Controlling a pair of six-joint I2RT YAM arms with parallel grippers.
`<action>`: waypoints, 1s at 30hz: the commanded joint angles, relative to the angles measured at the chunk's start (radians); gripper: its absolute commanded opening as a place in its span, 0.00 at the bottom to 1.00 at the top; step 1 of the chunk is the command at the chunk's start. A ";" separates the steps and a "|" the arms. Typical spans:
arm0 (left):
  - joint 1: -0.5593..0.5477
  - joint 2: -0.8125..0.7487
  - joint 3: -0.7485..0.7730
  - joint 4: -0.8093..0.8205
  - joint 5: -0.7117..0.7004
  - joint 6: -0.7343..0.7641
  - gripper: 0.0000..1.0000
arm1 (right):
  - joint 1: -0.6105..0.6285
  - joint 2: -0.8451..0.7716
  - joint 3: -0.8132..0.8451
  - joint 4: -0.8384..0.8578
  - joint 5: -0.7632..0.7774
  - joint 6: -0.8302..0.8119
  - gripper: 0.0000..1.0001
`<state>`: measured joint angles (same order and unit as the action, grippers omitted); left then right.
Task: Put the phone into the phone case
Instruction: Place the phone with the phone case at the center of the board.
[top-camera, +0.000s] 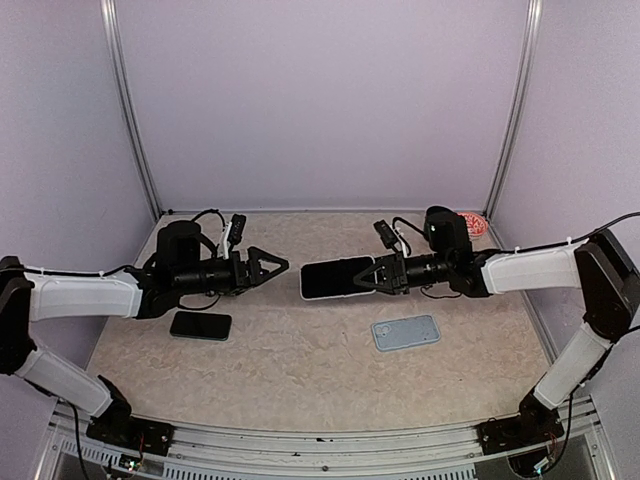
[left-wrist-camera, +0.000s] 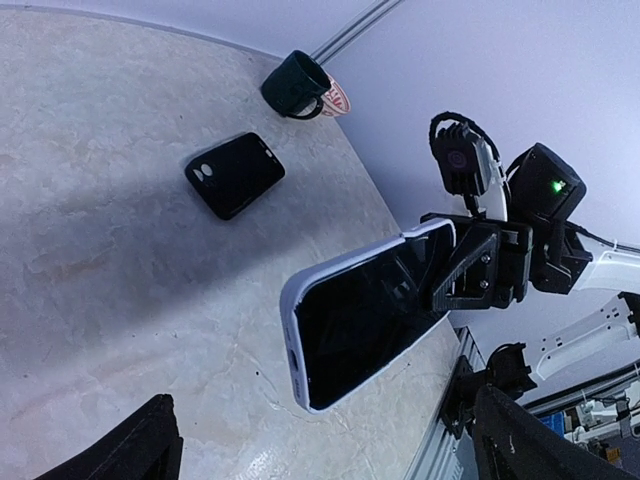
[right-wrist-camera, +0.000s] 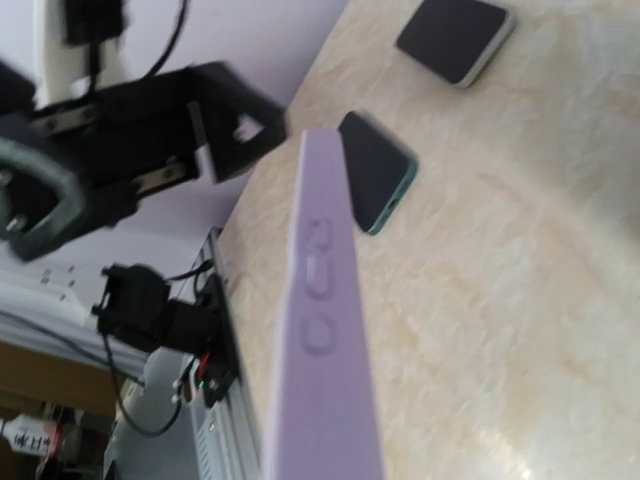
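the phone (top-camera: 335, 278) looks seated in its pale case (right-wrist-camera: 320, 300), clamped in the right tool (top-camera: 368, 276). the left tool (top-camera: 278, 267) is apart, empty. likely remaining: laying it on the bench (top-camera: 300, 375).

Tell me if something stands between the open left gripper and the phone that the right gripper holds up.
Nothing visible does. The left gripper, open, faces the phone, which the right gripper holds above the table. Between them the top view shows only an open gap.
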<state>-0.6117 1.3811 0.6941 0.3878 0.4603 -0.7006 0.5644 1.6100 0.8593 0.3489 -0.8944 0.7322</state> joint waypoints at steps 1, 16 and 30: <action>0.012 -0.035 -0.018 -0.021 -0.053 0.014 0.99 | -0.012 0.067 0.110 -0.047 0.028 0.008 0.00; 0.009 -0.064 -0.092 0.039 -0.052 -0.036 0.99 | -0.042 0.374 0.469 -0.151 0.018 0.022 0.00; 0.005 -0.090 -0.125 0.059 -0.065 -0.057 0.99 | -0.112 0.665 0.824 -0.219 -0.059 0.075 0.00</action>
<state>-0.6056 1.3140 0.5858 0.4141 0.4084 -0.7509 0.4664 2.2452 1.5864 0.1146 -0.8894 0.7853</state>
